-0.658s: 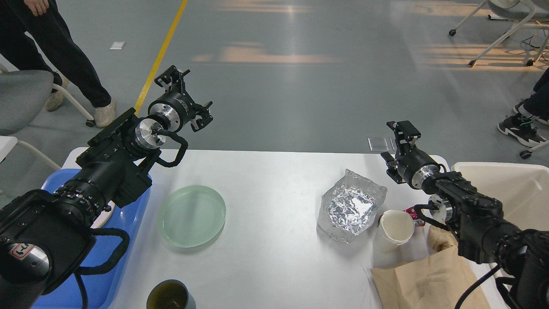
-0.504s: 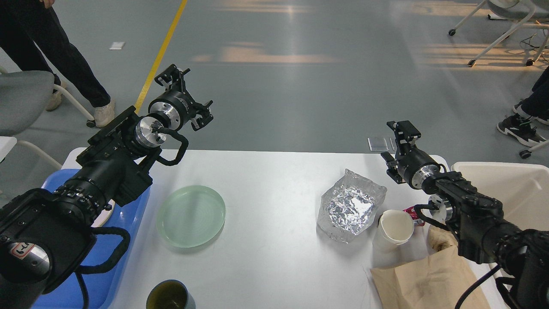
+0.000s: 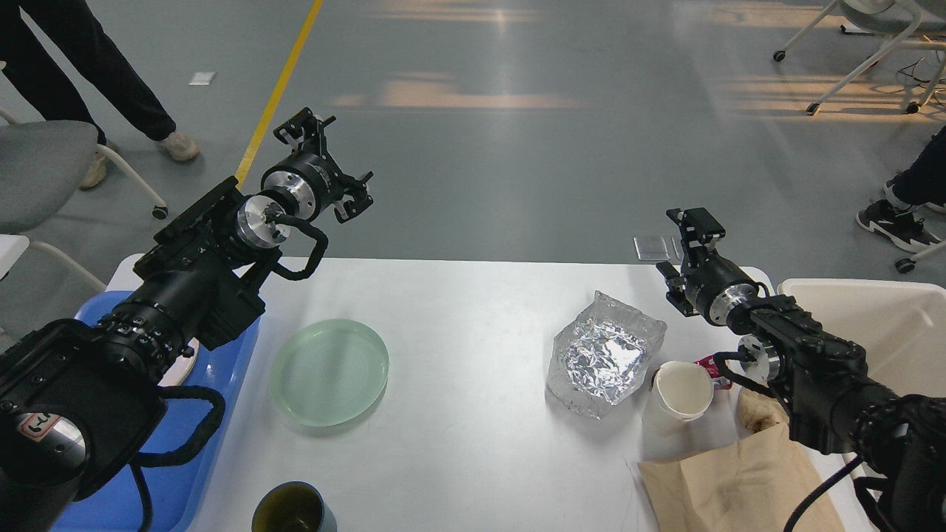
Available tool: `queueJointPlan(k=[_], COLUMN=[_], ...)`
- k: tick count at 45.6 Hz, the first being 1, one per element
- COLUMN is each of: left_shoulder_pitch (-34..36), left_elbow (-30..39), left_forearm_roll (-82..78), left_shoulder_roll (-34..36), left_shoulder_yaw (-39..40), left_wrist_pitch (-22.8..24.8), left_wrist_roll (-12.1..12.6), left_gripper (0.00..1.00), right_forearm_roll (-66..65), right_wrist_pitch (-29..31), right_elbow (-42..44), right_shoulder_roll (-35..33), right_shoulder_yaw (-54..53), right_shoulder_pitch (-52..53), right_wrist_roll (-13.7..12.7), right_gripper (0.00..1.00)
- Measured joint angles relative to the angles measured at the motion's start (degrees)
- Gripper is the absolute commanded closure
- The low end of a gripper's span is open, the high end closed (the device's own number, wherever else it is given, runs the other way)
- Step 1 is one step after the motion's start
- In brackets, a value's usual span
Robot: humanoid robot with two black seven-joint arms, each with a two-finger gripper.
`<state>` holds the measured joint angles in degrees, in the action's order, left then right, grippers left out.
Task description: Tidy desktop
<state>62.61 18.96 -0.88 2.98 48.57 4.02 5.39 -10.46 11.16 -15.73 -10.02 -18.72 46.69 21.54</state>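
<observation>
The white desktop [image 3: 473, 303] carries a round pale green glass plate [image 3: 329, 372] at centre left and a crumpled foil bag [image 3: 604, 355] at centre right. A white paper cup [image 3: 680, 395] stands upright by the foil, with a red wrapper [image 3: 713, 367] behind it. A brown paper bag [image 3: 739, 480] lies at the front right. My left gripper [image 3: 332, 162] hangs open and empty above the far left edge. My right gripper [image 3: 678, 251] stands open and empty over the far right edge, behind the foil bag.
A blue tray [image 3: 170, 458] with a pale pink plate [image 3: 181, 366] sits at the left edge, partly under my left arm. A cream bin [image 3: 887, 325] stands at the right. A dark green cup [image 3: 292, 510] sits at the front edge. People and chairs stand on the floor beyond.
</observation>
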Motion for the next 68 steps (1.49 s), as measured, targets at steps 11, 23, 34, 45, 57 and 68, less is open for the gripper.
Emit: queueJointPlan(k=[11,23,34,45,57,68], left_shoulder_pitch=[2.8,9.8,16.7,23.2,38.1,49.4], left_elbow=[-0.1,0.2,0.5,1.3,5.0,11.2], left_forearm_roll=[-0.1,-0.2,-0.2,-0.4,-1.0,-1.0], left_shoulder_roll=[7.3,15.4,19.3,22.0,25.1,27.5], left_shoulder_yaw=[-6.2,-25.6,-35.8,-42.6,-73.8,-88.2], left_wrist_pitch=[0.2,0.4,1.4,5.1,20.5,46.8], left_wrist_roll=[0.1,0.1,0.1,3.7,8.1,8.1], left_gripper=[0.04,0.04,0.04,0.04,0.04,0.04], right_forearm_roll=[0.0,0.0,0.0,0.0,0.0,0.0], right_wrist_pitch=[0.0,0.0,0.0,0.0,0.0,0.0], right_elbow=[0.0,0.0,0.0,0.0,0.0,0.0], right_shoulder_roll=[0.0,0.0,0.0,0.0,0.0,0.0], right_shoulder_yaw=[0.0,0.0,0.0,0.0,0.0,0.0], right_shoulder_pitch=[0.0,0.0,0.0,0.0,0.0,0.0], right_wrist_roll=[0.0,0.0,0.0,0.0,0.0,0.0], right_gripper=[0.0,0.0,0.0,0.0,0.0,0.0])
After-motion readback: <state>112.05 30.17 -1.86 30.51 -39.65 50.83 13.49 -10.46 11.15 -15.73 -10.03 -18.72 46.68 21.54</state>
